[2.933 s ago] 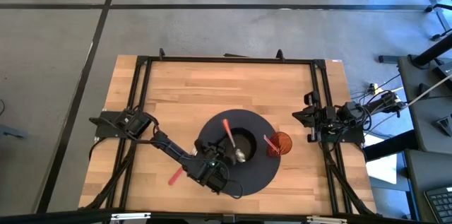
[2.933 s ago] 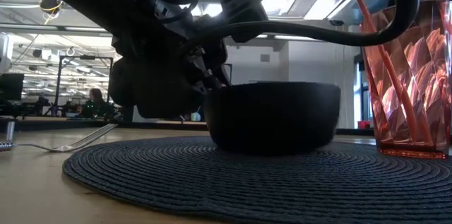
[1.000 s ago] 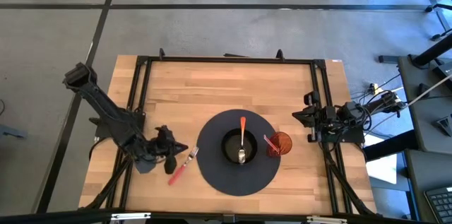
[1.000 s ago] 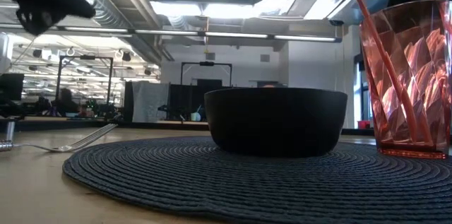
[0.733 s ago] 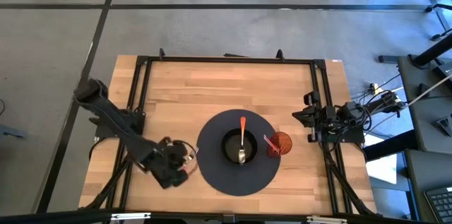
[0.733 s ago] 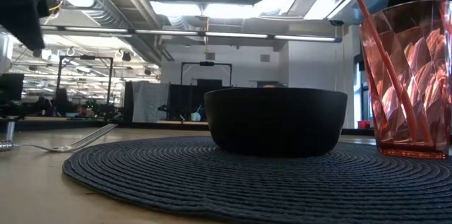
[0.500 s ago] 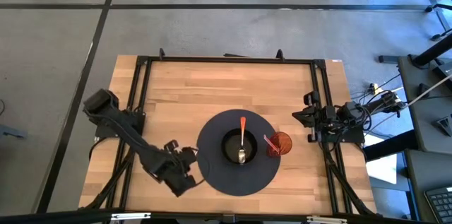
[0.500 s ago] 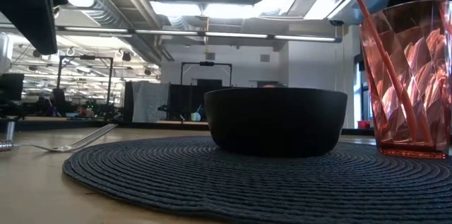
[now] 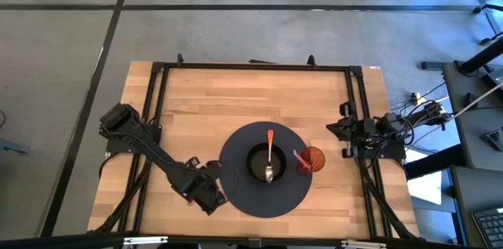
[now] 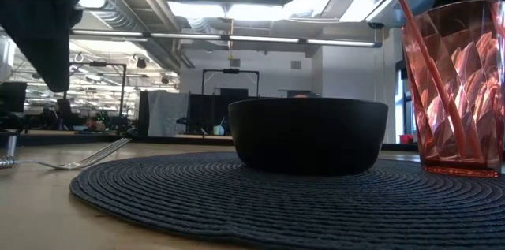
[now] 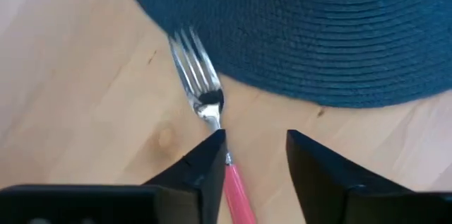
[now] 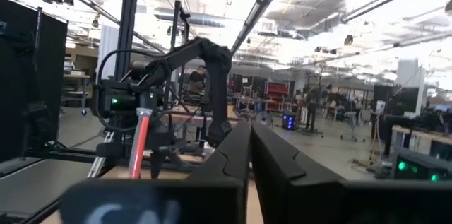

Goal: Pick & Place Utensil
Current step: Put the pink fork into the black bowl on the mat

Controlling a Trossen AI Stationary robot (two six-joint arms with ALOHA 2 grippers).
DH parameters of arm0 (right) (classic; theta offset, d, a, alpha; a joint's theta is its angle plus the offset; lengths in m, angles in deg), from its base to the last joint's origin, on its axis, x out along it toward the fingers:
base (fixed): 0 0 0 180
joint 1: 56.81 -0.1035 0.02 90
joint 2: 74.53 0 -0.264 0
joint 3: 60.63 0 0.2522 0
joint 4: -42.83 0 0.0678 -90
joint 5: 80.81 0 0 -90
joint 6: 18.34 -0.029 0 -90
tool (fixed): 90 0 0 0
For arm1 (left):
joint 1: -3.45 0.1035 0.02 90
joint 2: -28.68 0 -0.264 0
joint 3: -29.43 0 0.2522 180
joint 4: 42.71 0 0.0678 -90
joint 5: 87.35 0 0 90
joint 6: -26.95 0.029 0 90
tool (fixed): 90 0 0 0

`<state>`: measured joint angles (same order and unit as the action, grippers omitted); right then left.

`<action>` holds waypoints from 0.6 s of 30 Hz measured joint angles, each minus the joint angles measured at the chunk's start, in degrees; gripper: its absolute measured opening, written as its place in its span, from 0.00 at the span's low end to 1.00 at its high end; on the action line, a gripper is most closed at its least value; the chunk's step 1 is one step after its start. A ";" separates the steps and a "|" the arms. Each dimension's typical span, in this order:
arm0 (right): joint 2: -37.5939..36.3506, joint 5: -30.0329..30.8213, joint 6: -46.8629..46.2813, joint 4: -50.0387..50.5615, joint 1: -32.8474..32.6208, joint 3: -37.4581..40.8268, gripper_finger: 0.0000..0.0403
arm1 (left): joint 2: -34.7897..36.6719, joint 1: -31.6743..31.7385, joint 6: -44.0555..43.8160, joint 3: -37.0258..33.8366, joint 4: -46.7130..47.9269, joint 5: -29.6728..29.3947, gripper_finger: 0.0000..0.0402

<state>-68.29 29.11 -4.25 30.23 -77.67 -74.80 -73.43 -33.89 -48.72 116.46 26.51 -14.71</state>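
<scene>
Left wrist view: left tool (image 11: 256, 157) spread over the fork (image 11: 205, 104), its pink handle between the fingers.
Fork: on worktop (image 9: 196, 115), tines at placemat (image 9: 236, 194) edge.
Right tool (image 12: 251, 146): pressed together, parked.

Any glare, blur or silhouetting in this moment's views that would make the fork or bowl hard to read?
Low view: bright ceiling lights backlight the scene, so the bowl is a dark silhouette; the fork stays readable. Left wrist view: the fork is slightly soft, its tines overlapping the placemat edge, the left gripper open around its handle. High view: evenly lit, no glare.
</scene>
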 joint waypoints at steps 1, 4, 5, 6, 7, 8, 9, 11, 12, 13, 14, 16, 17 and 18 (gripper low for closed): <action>-0.02 0.00 0.75 -0.40 0.01 0.00 0.04 | 0.00 0.00 -1.20 0.00 0.09 0.33 0.37; 0.00 0.00 1.61 -1.07 0.01 0.00 0.04 | 0.00 -0.26 -3.01 0.00 0.25 1.87 0.44; 0.00 0.00 1.62 -1.28 0.00 0.00 0.04 | 0.00 -0.40 -3.58 0.00 0.26 2.50 0.46; -0.02 0.00 1.62 -1.34 0.01 0.00 0.04 | 0.00 -0.44 -4.32 0.00 0.25 3.01 0.48; -0.02 0.00 1.62 -1.36 0.01 0.00 0.04 | 0.00 -0.47 -5.04 0.00 0.25 3.28 0.50; -0.02 0.00 1.62 -1.32 0.02 0.00 0.04 | 0.00 -0.48 -5.71 0.00 0.27 3.56 0.52; 0.00 0.00 1.62 -1.28 0.02 0.00 0.04 | 0.00 -0.44 -6.12 0.00 0.28 3.79 0.54; -0.01 -0.01 1.62 -1.30 0.02 0.00 0.04 | 0.00 -0.37 -6.03 -0.05 0.24 4.87 0.56; -0.02 -0.02 1.62 -1.30 0.01 0.00 0.04 | -0.03 -0.37 -5.39 -0.33 -0.07 5.13 0.57; -0.02 -0.01 1.62 -1.33 0.00 0.00 0.04 | -0.11 -0.37 -4.84 -0.71 -0.34 5.08 0.57; -0.01 -0.01 1.61 -1.46 0.01 0.00 0.04 | -0.22 -0.41 -4.20 -0.92 -0.22 4.80 0.57; -0.02 -0.02 1.60 -1.65 0.01 0.00 0.04 | -0.22 -0.82 -3.60 -1.58 -0.47 4.23 0.57; -0.02 -0.02 1.54 -1.63 0.00 0.00 0.04 | -0.22 -0.92 -3.68 -2.03 -0.49 4.20 0.56; 0.00 -0.02 1.34 -1.61 0.02 0.00 0.04 | -0.22 -0.93 -4.09 -2.68 -0.58 4.21 0.56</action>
<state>-68.29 29.09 -2.92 28.62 -77.66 -74.80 -73.64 -34.82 -52.81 113.79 25.93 -10.50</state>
